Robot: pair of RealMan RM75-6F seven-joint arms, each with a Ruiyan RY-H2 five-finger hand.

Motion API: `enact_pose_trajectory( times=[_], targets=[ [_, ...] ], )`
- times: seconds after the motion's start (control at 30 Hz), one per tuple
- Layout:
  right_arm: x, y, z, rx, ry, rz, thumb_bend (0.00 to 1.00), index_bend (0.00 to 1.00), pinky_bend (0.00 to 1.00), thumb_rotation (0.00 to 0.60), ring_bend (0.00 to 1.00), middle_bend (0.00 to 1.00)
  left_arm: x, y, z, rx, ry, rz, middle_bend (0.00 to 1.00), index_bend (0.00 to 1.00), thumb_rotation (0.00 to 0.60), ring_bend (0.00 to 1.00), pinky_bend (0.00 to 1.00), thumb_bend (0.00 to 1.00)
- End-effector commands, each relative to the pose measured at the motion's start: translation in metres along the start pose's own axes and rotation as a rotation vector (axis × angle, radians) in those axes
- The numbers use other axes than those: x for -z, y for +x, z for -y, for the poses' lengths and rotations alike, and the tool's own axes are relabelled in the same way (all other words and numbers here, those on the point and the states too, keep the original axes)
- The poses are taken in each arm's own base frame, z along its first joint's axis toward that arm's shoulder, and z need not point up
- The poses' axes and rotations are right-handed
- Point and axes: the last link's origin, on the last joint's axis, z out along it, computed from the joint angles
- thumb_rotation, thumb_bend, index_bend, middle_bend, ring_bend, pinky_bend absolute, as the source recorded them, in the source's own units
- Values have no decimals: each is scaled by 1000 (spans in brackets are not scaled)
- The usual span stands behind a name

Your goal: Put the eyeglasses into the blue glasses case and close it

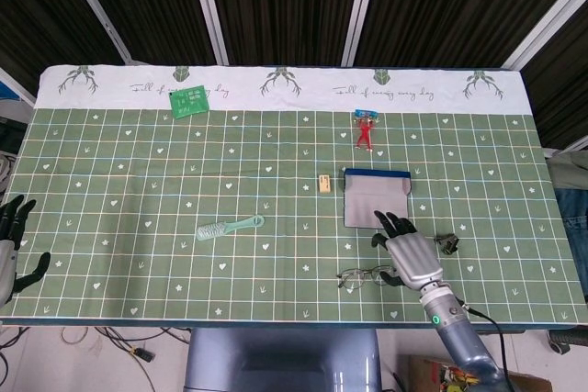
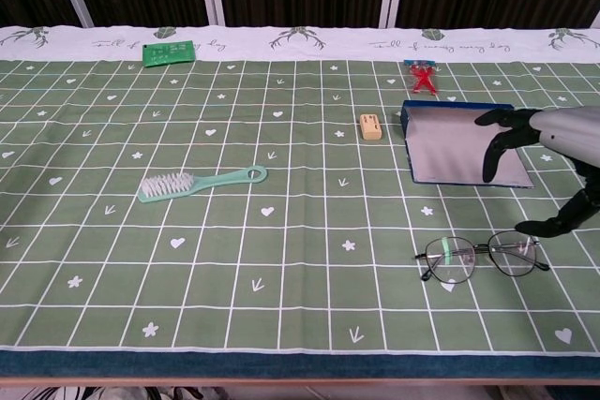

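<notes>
**Right hand poised between open case and eyeglasses**

Right hand (image 1: 407, 252): raised above the cloth, fingers spread apart and gripping nothing; in the chest view (image 2: 544, 152) reaching in from 3 o'clock, fingertips overlapping the near right corner of the case, thumb pointing down toward the right lens without clear contact.

Eyeglasses (image 2: 481, 256): lying flat on the green grid tablecloth (image 1: 138, 199), lenses facing up, at 6 o'clock from the case and apart from it; partly hidden by the hand in the head view (image 1: 363, 275).

Blue glasses case (image 1: 372, 197): lying open, grey lining upward, blue rim along its far edge, holding nothing.

Left hand (image 1: 11, 250): at the table's 9 o'clock edge, fingers apart, holding nothing; seen in the head view only.

Around the case: small tan block (image 1: 323, 183) just at 9 o'clock; red figure (image 1: 365, 129) at 12 o'clock; small dark object (image 1: 449, 244) on the cloth at 3 o'clock of the right hand. Further toward 9 o'clock: mint brush (image 2: 199, 182). At 11 o'clock on the white border: green card (image 1: 189, 100).
</notes>
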Motion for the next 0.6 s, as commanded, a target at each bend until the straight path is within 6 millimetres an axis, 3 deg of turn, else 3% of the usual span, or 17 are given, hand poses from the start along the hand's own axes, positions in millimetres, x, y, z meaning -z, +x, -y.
enact_pose_trajectory(
  times=[0.03, 0.27, 0.6],
  targets=[
    [-4, -3, 7, 1, 4, 12, 303, 438, 137, 600, 42, 15, 0, 0, 0, -1, 0, 2, 0, 19, 600, 0, 0, 357],
    [-8, -9, 15, 1, 9, 35, 246, 457, 137, 600, 42, 8, 0, 0, 0, -1, 0, 6, 0, 19, 600, 0, 0, 357],
    [-14, -16, 17, 7, -3, 55, 254, 472, 136, 600, 42, 7, 0, 0, 1, -4, 1, 8, 0, 19, 600, 0, 0, 357]
  ],
)
